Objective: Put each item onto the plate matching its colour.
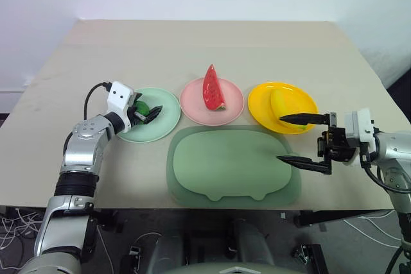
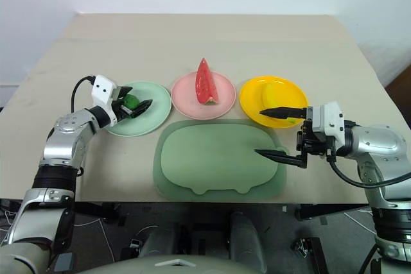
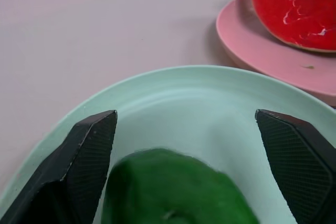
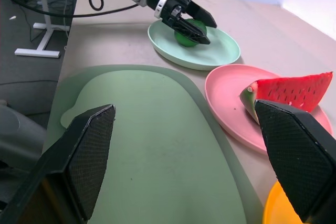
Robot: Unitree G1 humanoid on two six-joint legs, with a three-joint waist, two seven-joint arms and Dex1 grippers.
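Resting on a beige rectangular tabletop [image 1: 192, 49]: three round shallow plastic plates in a row, with a large dull-green pig-shaped mat [image 1: 234, 165] just in front of them. On the mint-green plate [image 1: 168, 110], at the robot's left end of the row, a small round glossy green toy fruit [image 2: 130, 101], flanked by the two black fingers of the left gripper [image 2: 137, 106], spread apart with a visible gap on either side of the fruit in the left wrist view, so not clamped on it. On the pink plate [image 1: 232, 106], in the middle, a red toy watermelon wedge with green rind [image 1: 212, 88], standing on its rind edge. On the yellow plate [image 1: 300, 97], at the robot's right end, a yellow toy banana [image 1: 279, 102]. Over the right edge of the mat, pointing left, the right gripper [image 1: 292, 139], fingers wide apart and empty; upper finger crossing the near rim of the yellow plate in the head views, lower finger over the mat.
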